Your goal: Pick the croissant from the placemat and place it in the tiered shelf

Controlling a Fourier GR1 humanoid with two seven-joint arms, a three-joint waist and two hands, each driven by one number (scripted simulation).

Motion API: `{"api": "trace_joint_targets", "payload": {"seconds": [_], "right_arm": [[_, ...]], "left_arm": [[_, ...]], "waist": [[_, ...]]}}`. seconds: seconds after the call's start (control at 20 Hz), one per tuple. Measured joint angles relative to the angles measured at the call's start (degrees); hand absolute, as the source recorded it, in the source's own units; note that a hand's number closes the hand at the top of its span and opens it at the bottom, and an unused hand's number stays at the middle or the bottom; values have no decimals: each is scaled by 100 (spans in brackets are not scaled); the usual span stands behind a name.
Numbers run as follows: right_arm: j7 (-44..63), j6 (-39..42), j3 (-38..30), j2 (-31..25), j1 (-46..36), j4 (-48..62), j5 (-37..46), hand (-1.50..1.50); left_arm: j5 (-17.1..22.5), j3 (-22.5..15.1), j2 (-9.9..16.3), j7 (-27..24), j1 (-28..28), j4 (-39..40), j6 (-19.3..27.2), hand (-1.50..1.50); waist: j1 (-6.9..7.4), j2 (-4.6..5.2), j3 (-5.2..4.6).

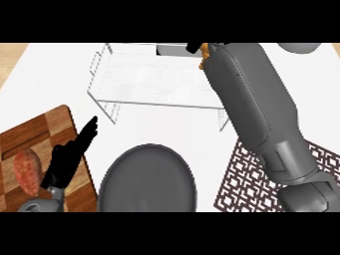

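Observation:
My right forearm reaches from the lower right up across the counter to the white tiered shelf (150, 79) at the back. The right hand (194, 48) is over the shelf's top right part, mostly hidden behind its own wrist. Small orange bits of the croissant (203, 50) peek out beside it, with the hand curled round the croissant. The dark red patterned placemat (239, 174) lies at the lower right, partly under the arm, with nothing showing on it. My left hand (69, 154) rests open at the lower left, fingers up.
A wooden cutting board (51, 129) lies at the left with a reddish sweet potato (27, 172) on it, under the left hand. A dark grey plate (149, 179) sits at the front middle, between the board and the placemat.

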Motion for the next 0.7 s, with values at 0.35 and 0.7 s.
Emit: {"api": "trace_joint_targets", "payload": {"seconds": [0.35, 0.7], "right_arm": [[-463, -1217, -1044, 54, -13, 266, -1762, -150], [-1645, -2526, -1494, 65, -84, 551, -3342, -150]], "left_arm": [[-50, -77, -22, -44, -108, 40, -55, 0], [-67, -49, -31, -51, -252, 163, -57, 0]], "waist": [[223, 58, 15], [246, 63, 12]]}}
